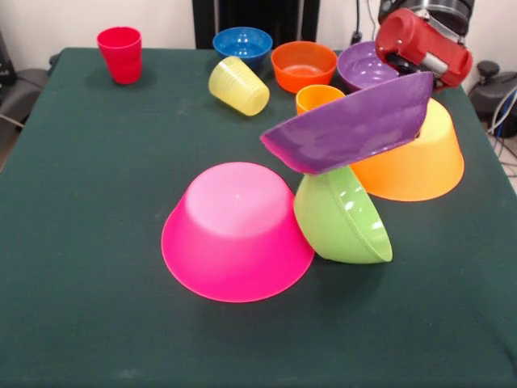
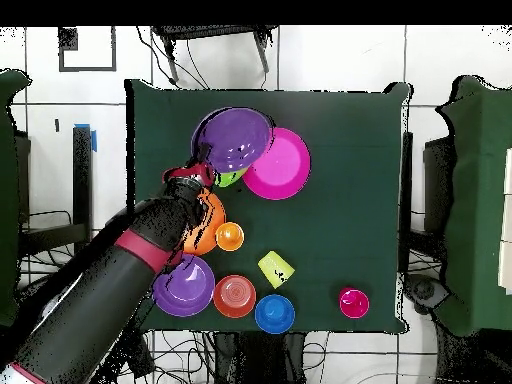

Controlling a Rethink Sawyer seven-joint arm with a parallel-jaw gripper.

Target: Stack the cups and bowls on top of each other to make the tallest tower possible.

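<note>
Read the front view like a clock, with 12 at the robot's side of the table (image 1: 89,323).

You have ten things to stack: three cups and seven bowls.

The three cups:
- The red cup (image 1: 119,54) stands upright at 11, well apart from the rest.
- The yellow cup (image 1: 238,86) lies on its side near 12.
- The orange cup (image 1: 317,97) stands upright, just past the tilted purple bowl, and is partly hidden by it.

The seven bowls (two are purple, two are orange, the others are one of each colour):
- The blue bowl (image 1: 242,43), the small orange bowl (image 1: 304,66) and the far purple bowl (image 1: 363,69) sit mouth up in a row along the 12 edge.
- The pink bowl (image 1: 237,230) is upside down near the middle.
- The green bowl (image 1: 343,217) is tipped on its side, touching the pink one at its 3.
- The big orange bowl (image 1: 416,158) is upside down at 2.
- The tilted purple bowl (image 1: 351,123) is up over the green and big orange bowls, with its low end at 9 and its high end at 3. It is held in the air by the gripper.

The gripper (image 1: 410,66) comes in at 1 o'clock, right at the high rim of the tilted purple bowl. It is closed on the rim. The overhead view shows it (image 2: 190,180) beside the same bowl (image 2: 238,138).
</note>
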